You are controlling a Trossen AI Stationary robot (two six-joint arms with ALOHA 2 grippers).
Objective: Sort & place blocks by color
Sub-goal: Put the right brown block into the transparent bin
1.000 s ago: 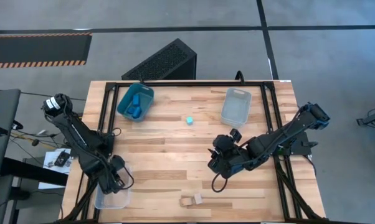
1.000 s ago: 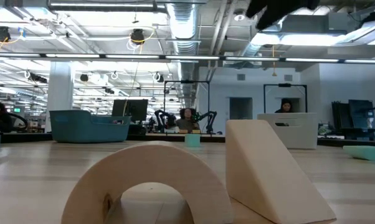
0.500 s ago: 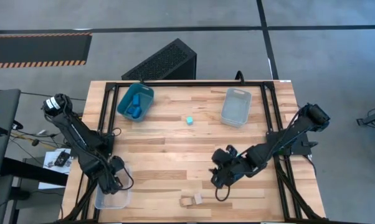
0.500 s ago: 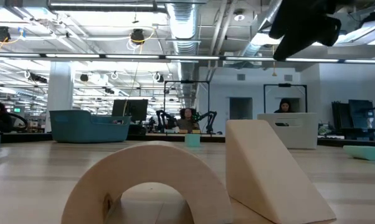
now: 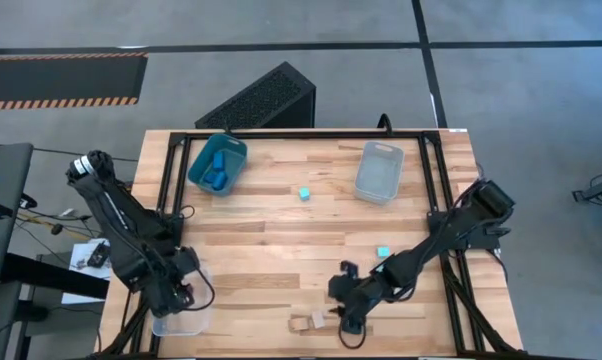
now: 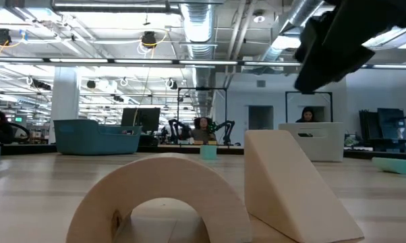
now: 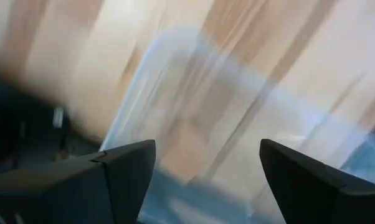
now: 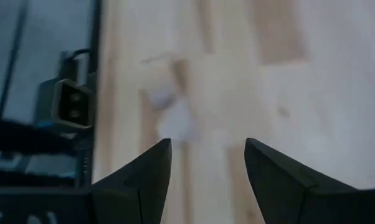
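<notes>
Behind the butcher-block table (image 5: 281,240) the low view shows an open lab of ducts and monitors, but the action is all up front. Right gripper (image 5: 347,318) is down near the front edge, fingers spread and empty, nose pointed at the two tan wooden blocks, the arch (image 6: 164,199) and the wedge (image 6: 294,185), which sit side by side just beside it. Over at the front-left corner, left gripper (image 5: 177,293) hangs above the clear bin (image 5: 171,322) with its fingers wide apart and nothing between them; a tan shape shows blurred inside that bin in the left wrist view, though I can't say for sure what it is. Two light cyan blocks wait elsewhere: one (image 5: 305,193) mid-table toward the back, another (image 5: 382,252) lying loose toward the right side. Darker blue blocks (image 5: 216,170) are in the teal bin (image 5: 203,162) at the back-left, and a second clear bin (image 5: 379,172) stands at the back-right. Now the risks, as I read them: the arch and wedge are so close together that closing on one could shove or tip the other, maybe off the near edge. The wedge's sloped face may squirt out of a pinch. And the right arm is stretched long and low, so a sweep could clip that loose cyan block.
</notes>
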